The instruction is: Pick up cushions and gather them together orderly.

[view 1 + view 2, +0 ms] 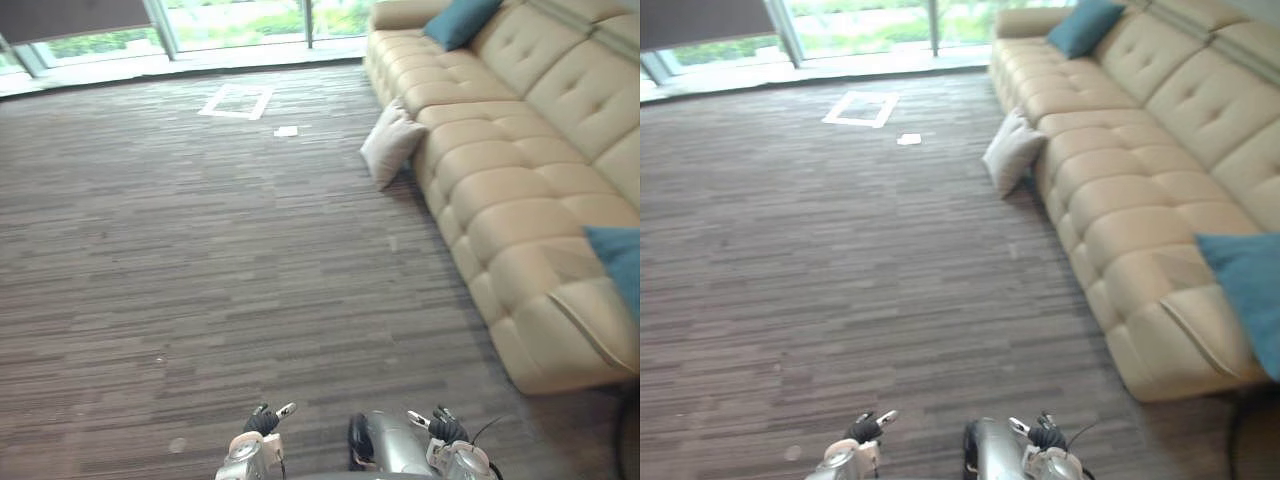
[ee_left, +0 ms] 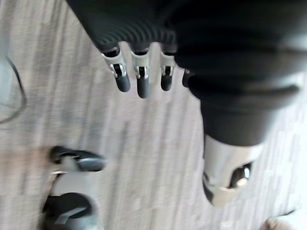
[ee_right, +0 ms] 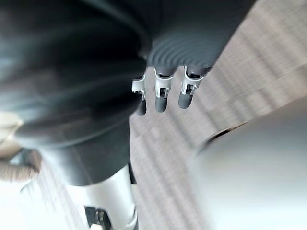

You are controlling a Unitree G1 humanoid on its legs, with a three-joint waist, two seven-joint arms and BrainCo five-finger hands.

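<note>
- Left hand (image 1: 262, 421) and right hand (image 1: 447, 428) hang low at the near edge, fingers loosely straight, holding nothing.
- White cushion (image 1: 390, 146) leans on the floor against the sofa (image 1: 520, 215).
- Far teal cushion (image 1: 458, 21) and near teal cushion (image 1: 615, 266) lie well apart on the sofa.
- No cushions are gathered yet, so the whole task is left.

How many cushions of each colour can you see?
Teal cushions: 2, one at the far end of the sofa, one at its near end.
Cream cushion: 1, on the floor, leaning against the sofa.
Total: 3 cushions.
</note>
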